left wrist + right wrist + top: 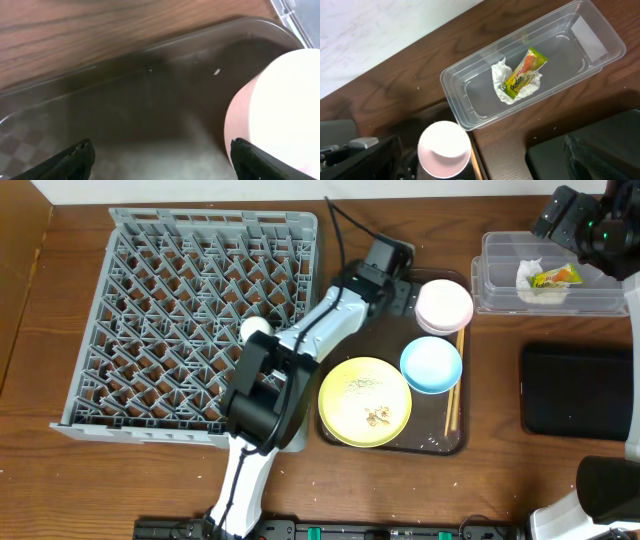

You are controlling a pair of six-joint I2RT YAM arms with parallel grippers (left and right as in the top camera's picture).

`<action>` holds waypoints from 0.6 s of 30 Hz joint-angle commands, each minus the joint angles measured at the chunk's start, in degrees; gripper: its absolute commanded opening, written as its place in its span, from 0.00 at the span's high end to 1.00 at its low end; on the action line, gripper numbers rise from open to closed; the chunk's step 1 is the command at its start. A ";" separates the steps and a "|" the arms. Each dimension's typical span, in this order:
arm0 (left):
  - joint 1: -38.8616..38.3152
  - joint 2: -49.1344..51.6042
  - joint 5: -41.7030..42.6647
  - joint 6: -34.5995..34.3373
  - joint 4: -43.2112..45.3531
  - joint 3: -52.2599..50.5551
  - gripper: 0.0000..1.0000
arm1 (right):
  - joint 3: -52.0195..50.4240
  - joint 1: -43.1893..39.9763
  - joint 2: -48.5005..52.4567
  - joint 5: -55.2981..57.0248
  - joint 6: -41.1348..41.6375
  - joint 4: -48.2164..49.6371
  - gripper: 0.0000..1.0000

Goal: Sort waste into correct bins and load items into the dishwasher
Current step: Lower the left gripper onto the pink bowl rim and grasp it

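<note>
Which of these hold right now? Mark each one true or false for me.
1. The wrapper lies in the clear tub, on the tissue. True.
2. The yellow plate is clean. False: food crumbs lie on it.
3. The white cup sits in the dish rack. True.
4. The pink bowl is loaded in the dish rack. False: it sits on the brown serving tray, next to the blue bowl.
5. The left tool is open, close to the pink bowl. True.
</note>
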 commanded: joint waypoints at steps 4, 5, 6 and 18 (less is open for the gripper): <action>0.07 -2.69 -11.30 -0.52 -0.63 0.48 0.13 | 0.35 -0.15 -0.04 0.13 0.00 -0.15 0.01; 0.15 -3.30 -12.63 -0.52 -0.98 0.48 0.14 | 0.35 -0.15 -0.04 0.13 0.00 -0.15 0.01; 0.17 -4.04 -13.35 -0.52 -1.36 0.48 0.14 | 0.35 -0.15 -0.04 0.13 0.02 -0.15 0.01; -0.17 -10.05 7.52 -0.55 -5.31 0.17 0.21 | 0.35 -0.15 -0.04 0.13 0.00 -0.15 0.01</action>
